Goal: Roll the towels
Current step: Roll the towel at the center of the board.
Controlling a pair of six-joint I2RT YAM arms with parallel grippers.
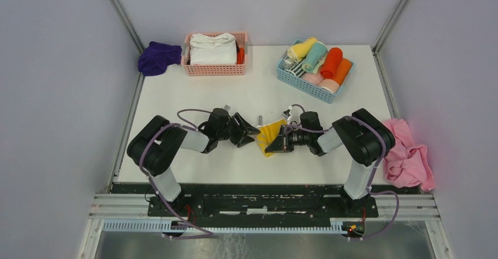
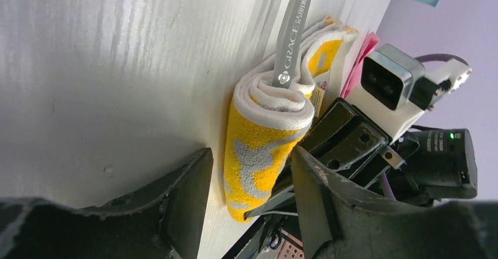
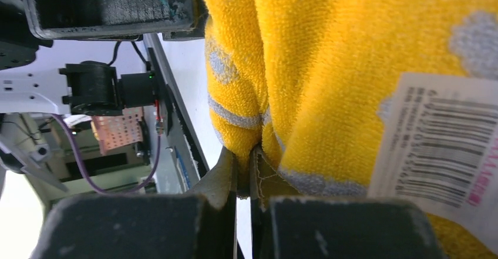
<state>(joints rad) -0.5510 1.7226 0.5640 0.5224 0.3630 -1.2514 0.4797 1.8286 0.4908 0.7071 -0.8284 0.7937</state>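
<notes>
The yellow towel (image 1: 271,134) with grey-white markings lies partly rolled at the middle of the table, between the two arms. My left gripper (image 1: 253,132) is open at its left end. In the left wrist view the roll (image 2: 264,135) reaches in between the spread fingers of the left gripper (image 2: 249,156). My right gripper (image 1: 277,144) is shut on a fold of the yellow towel (image 3: 329,47). The fingertips of the right gripper (image 3: 244,156) pinch the cloth at its lower edge. The dark purple towel (image 1: 158,57) lies bunched at the far left corner, away from both grippers.
A pink basket (image 1: 215,69) holding white cloths stands at the back left. A blue basket (image 1: 305,80) of rolled towels stands at the back right. A pale pink cloth (image 1: 408,153) hangs over the table's right edge. A grey tag (image 2: 292,33) and a barcode label (image 3: 440,147) stick out of the yellow towel.
</notes>
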